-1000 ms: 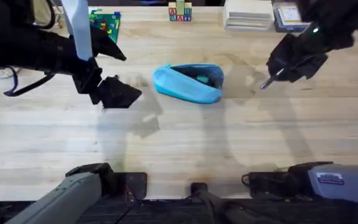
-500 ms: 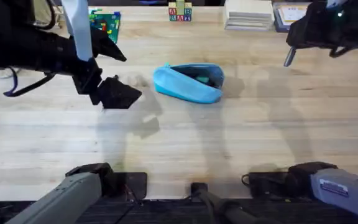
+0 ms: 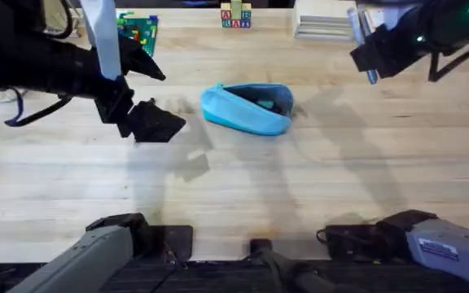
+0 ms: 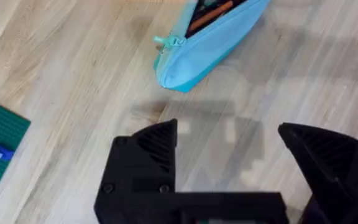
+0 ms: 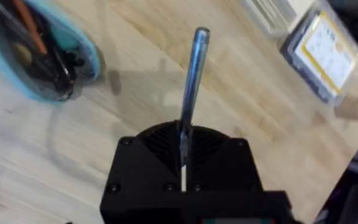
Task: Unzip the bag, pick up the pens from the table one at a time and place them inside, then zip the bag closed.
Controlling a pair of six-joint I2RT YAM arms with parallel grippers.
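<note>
Light wooden table: unzipped light blue fabric pouch; left gripper wide; right gripper clamping silver pen.

Matt soft blue cloth bag, pale grained wood table, glossy metallic pen, matt black plastic claw

Both grippers are matte black plastic. The left gripper has wedge-shaped fingers with ribbed inner faces and small screws in the block behind them. The right gripper shows matching ribbing and screws. Both arm bases are grey, one bearing a white label.
</note>
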